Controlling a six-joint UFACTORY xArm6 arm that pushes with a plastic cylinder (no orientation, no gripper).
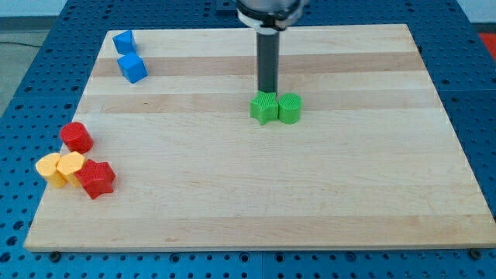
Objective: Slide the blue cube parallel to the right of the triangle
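Observation:
The blue cube (pixel 132 67) lies near the board's top left corner. A second blue block (pixel 124 41), which looks like the triangle, sits just above it and slightly to the left, almost touching it. My tip (pixel 267 92) is far to their right, near the middle of the board's upper half. It stands right at the upper edge of a green star-shaped block (pixel 263 109); I cannot tell whether it touches the star.
A green cylinder (pixel 290 108) touches the green star's right side. At the view's left edge are a red cylinder (pixel 77 137), two yellow blocks (pixel 50 168) (pixel 72 164) and a red star-like block (pixel 97 178). The wooden board (pixel 310 194) lies on a blue perforated table.

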